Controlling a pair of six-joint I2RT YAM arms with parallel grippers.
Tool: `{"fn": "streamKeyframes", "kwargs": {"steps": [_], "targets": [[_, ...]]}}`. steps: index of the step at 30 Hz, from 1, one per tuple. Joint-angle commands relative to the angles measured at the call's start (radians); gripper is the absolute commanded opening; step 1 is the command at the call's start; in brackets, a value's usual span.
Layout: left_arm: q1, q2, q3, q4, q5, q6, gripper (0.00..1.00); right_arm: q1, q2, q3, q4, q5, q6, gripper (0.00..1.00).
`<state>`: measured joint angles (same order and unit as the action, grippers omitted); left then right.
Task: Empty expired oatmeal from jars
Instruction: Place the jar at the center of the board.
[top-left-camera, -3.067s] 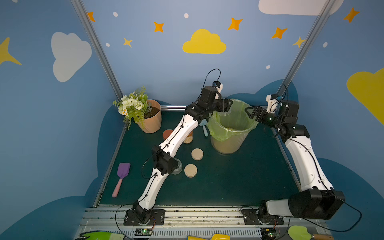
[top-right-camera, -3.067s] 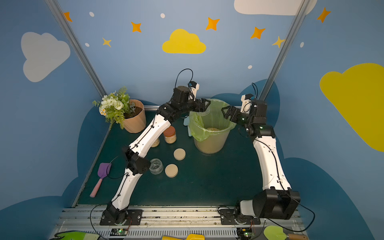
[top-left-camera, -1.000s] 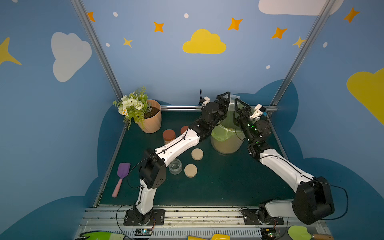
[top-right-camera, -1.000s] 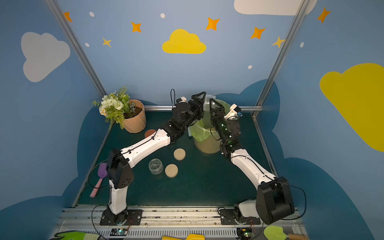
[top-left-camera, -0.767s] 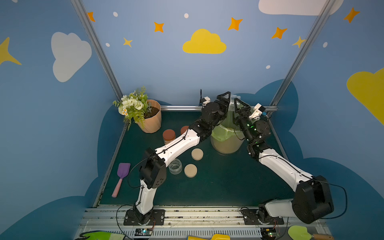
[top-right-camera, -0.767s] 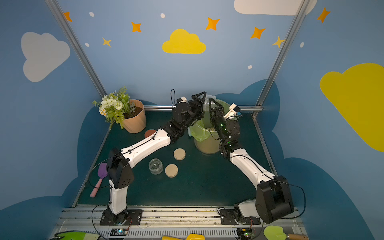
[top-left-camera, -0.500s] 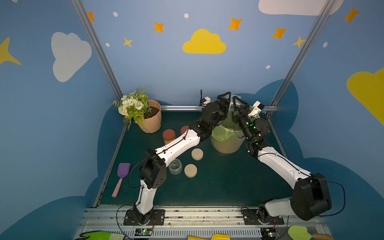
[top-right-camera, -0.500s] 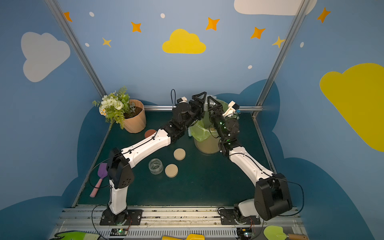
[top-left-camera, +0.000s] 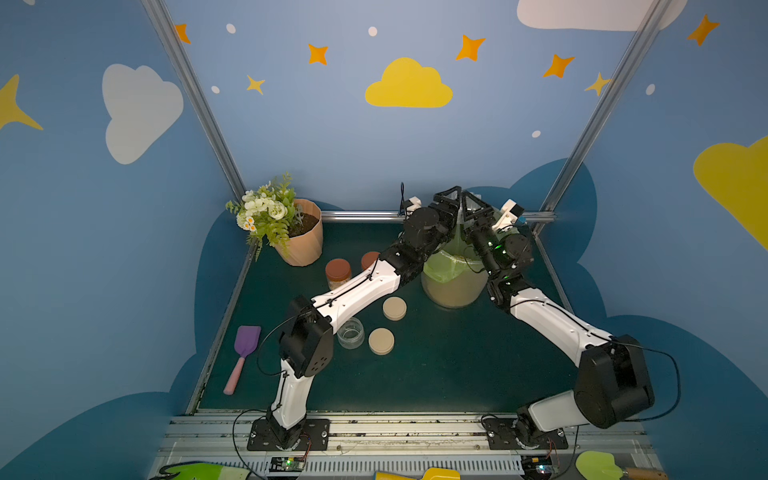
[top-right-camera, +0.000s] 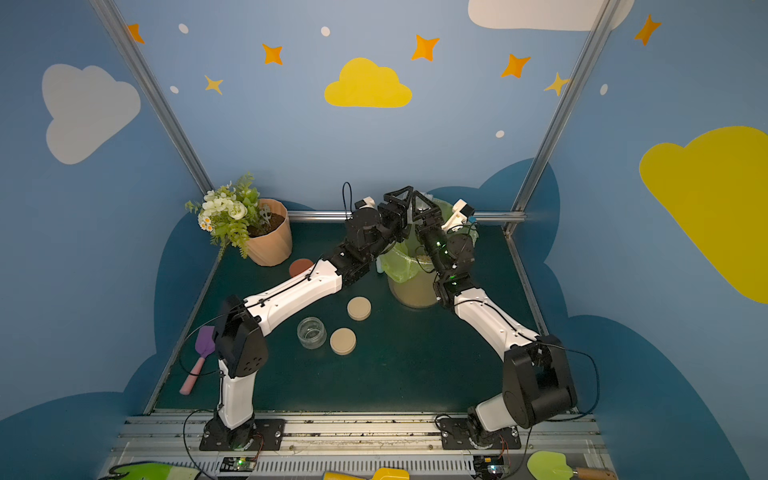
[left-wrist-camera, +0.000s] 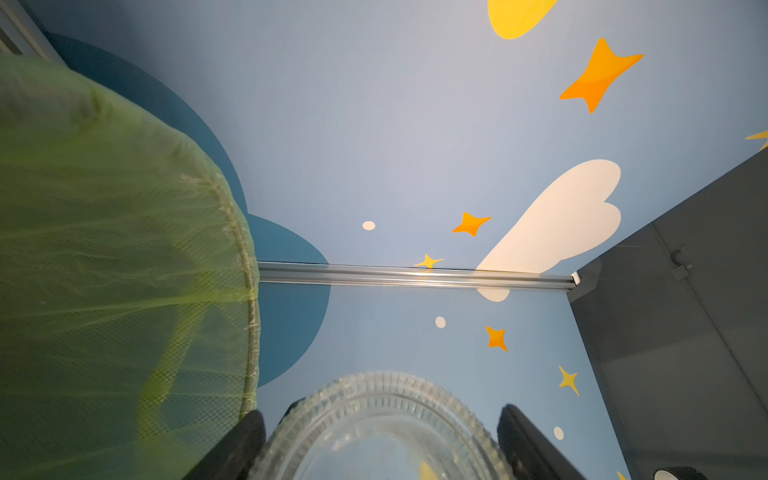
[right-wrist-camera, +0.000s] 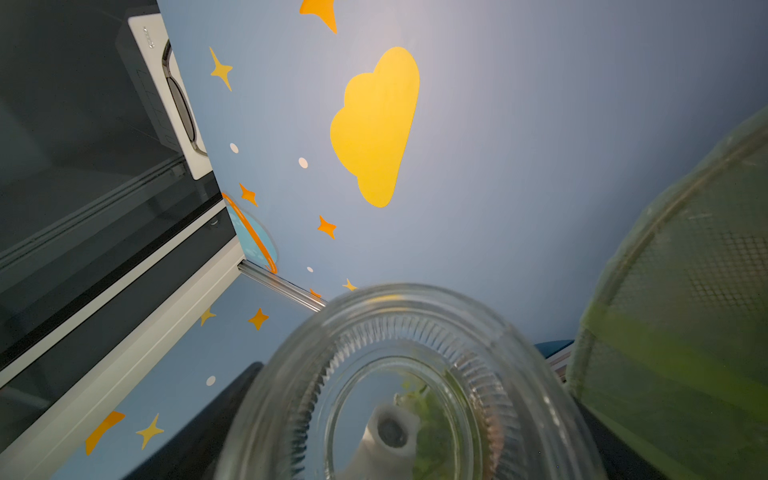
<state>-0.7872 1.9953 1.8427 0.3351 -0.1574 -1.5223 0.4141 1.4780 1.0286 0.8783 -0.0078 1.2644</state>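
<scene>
Both grippers are raised over the bin (top-left-camera: 453, 293) and meet tip to tip. My left gripper (top-left-camera: 451, 200) is shut on an empty clear jar (left-wrist-camera: 382, 428). My right gripper (top-left-camera: 471, 204) has its jaws at both sides of the same jar (right-wrist-camera: 399, 374), against its wall. An open empty jar (top-left-camera: 350, 332) stands on the mat by the left arm. Two red-lidded jars (top-left-camera: 338, 272) (top-left-camera: 370, 259) stand behind that arm, and oatmeal (top-left-camera: 337, 286) shows through the first one's wall. More oatmeal (top-right-camera: 423, 258) lies in the bin.
The bin's green liner (left-wrist-camera: 104, 249) hangs close beside both grippers. Two beige lids (top-left-camera: 394, 308) (top-left-camera: 381, 340) lie on the mat. A flowerpot (top-left-camera: 301, 241) stands at the back left. A purple scoop (top-left-camera: 243, 357) lies at the left edge.
Both arms have risen from the bin's rim and come together above it. In the last second the right gripper has moved up to the left one and its jaws have narrowed around the jar.
</scene>
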Motion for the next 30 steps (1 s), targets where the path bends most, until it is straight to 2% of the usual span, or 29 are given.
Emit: {"fn": "streamKeyframes", "kwargs": {"steps": [1, 5, 9, 11, 16, 18, 26, 30], "targets": [[-0.008, -0.026, 0.001, 0.045, 0.003, -0.006, 0.09, 0.007, 0.005, 0.028, 0.088, 0.004, -0.013, 0.87], [-0.01, -0.028, -0.008, 0.052, -0.005, -0.009, 0.09, 0.011, 0.011, 0.031, 0.097, 0.008, -0.012, 0.76], [-0.012, -0.032, -0.029, 0.068, -0.01, -0.017, 0.14, 0.012, 0.018, 0.027, 0.111, 0.016, -0.01, 0.52], [-0.01, -0.035, -0.036, 0.07, -0.01, -0.017, 0.27, 0.013, 0.02, 0.03, 0.104, 0.01, -0.012, 0.42], [-0.006, -0.055, -0.061, 0.06, -0.008, -0.007, 0.83, 0.013, 0.006, 0.038, 0.086, -0.009, -0.047, 0.25], [-0.003, -0.065, -0.069, 0.062, -0.006, 0.004, 1.0, 0.014, -0.002, 0.053, 0.058, -0.033, -0.068, 0.21], [0.014, -0.083, -0.109, 0.109, 0.029, -0.031, 1.0, 0.027, -0.036, 0.131, -0.085, -0.061, -0.194, 0.17], [0.026, -0.179, -0.197, 0.134, 0.016, 0.034, 1.0, 0.038, -0.063, 0.168, -0.167, -0.079, -0.271, 0.17]]}}
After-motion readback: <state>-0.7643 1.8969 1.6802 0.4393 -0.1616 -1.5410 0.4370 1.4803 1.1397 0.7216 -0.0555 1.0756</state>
